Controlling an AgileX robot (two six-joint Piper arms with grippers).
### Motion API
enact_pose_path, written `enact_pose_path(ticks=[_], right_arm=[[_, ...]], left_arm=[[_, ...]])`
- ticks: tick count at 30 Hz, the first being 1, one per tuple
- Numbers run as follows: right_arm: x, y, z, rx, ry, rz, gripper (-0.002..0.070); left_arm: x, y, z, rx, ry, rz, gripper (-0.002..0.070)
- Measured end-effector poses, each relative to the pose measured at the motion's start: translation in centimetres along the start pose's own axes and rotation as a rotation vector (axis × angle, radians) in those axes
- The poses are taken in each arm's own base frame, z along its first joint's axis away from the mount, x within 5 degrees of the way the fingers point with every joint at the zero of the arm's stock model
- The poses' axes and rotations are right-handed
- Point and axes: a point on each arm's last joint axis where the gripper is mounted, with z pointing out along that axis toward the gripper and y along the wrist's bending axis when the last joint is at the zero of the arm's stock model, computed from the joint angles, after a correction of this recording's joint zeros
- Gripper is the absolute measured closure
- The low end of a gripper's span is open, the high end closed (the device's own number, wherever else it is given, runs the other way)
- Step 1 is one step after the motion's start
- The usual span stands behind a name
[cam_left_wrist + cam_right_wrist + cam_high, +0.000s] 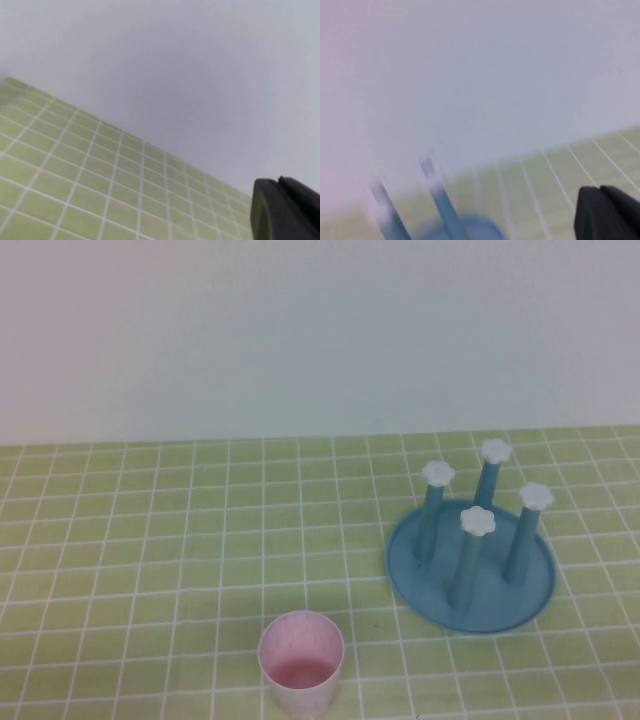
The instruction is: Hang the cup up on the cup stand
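The fingers of both grippers show only as a dark, matte, rounded corner at the edge of each wrist view, so whether they are spread or pressed together cannot be told. The left gripper [287, 210] hangs above the green tiled tabletop [75, 190], facing the plain pale wall [175, 75]; the right gripper [610, 212] hangs above the same surface, with blurred blue pegs of the cup stand [442, 205] in its sight. Neither arm appears in the high view. There the cup [302, 664], a small pale pink tapered plastic tumbler, faintly speckled and darker pink inside, stands upright and mouth-up near the table's front edge. The cup stand [520, 605], a round, smooth blue plastic tray bearing four upright blue pegs with white flower-shaped caps, sits apart from it, farther back on the robot's right.
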Motion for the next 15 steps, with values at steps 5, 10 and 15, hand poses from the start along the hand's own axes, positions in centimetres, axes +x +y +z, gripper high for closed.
enact_pose_path(ticks=[5, 10, 15], right_arm=[[-1.8, -0.1, -0.2, -0.017, -0.195, 0.268, 0.0678], [-2.5, -0.3, -0.3, -0.015, -0.278, 0.348, 0.0678], [-2.6, -0.3, -0.4, -0.024, -0.299, 0.423, 0.0678]], left_arm=[[0.0, -0.2, 0.0, 0.022, -0.001, -0.279, 0.0677], [-0.2, -0.4, 0.0, 0.045, -0.006, -0.595, 0.0677], [-0.8, 0.1, 0.0, 0.022, -0.090, -0.612, 0.0677]])
